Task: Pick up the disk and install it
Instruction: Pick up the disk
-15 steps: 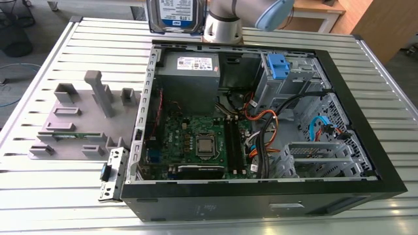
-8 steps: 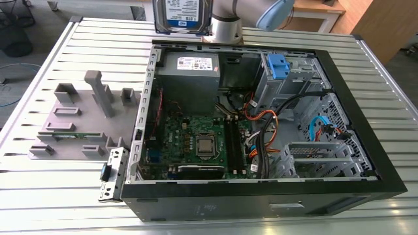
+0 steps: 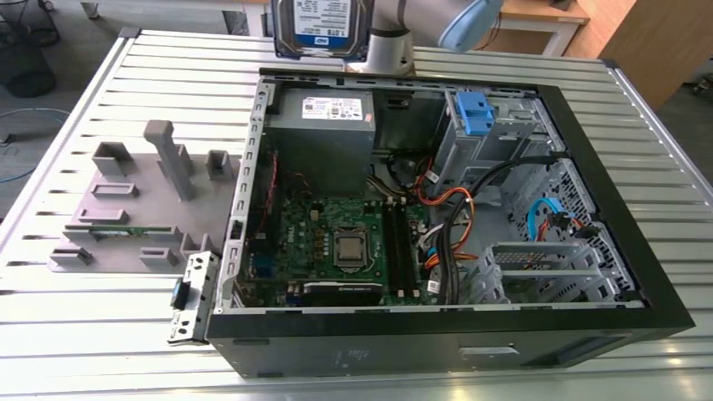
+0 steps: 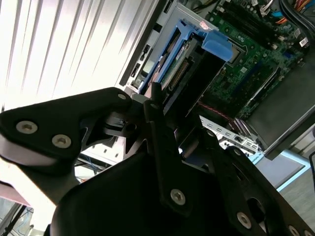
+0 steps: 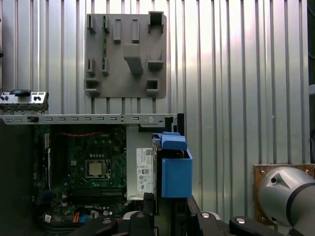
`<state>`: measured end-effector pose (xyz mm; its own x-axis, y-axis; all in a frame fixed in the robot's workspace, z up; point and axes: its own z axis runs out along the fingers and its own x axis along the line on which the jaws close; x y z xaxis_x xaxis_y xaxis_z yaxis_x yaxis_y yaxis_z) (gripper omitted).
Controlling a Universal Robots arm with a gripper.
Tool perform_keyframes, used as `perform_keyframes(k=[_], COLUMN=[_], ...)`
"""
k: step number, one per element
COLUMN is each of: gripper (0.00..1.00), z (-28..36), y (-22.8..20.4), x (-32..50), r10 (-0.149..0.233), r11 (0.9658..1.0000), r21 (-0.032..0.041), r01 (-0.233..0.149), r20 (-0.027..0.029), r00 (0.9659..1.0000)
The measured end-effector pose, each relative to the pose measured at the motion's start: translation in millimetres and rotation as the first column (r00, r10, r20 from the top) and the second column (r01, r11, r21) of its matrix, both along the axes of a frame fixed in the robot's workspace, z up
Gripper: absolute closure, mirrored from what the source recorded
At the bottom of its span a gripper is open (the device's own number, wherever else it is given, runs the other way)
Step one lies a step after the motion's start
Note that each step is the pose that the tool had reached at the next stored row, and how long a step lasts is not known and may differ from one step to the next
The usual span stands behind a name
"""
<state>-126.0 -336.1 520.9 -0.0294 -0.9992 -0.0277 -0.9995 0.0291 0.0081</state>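
Observation:
The disk (image 3: 317, 29) hangs in the air above the far wall of the open computer case (image 3: 446, 334), label facing the exterior view. In both wrist views its blue rail frame (image 5: 174, 169) and connector edge (image 4: 179, 71) stick out from between my black fingers (image 4: 160, 125). My gripper (image 5: 165, 216) is shut on the disk and holds it on edge. In the first wrist view the disk appears over the grey power-supply box (image 5: 142, 169), near the case's wall. The drive cage with a blue latch (image 3: 473, 113) sits at the case's far corner on the exterior view's right.
The motherboard (image 3: 346, 242) and cable bundles (image 3: 446, 225) lie on the case floor. A grey fixture plate (image 3: 134, 200) with upright posts sits on the slatted metal table (image 3: 100, 334) at the exterior view's left. A loose metal bracket (image 3: 192, 296) leans by the case's near corner.

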Motion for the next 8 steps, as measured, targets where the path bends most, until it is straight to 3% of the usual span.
perform_keyframes(k=[8], gripper=[0.65], z=[-0.2], y=[0.0], x=[15.2], r10=[0.0], r11=[1.0], r21=[0.0], r01=[0.0], r20=[0.0], r00=[1.0])
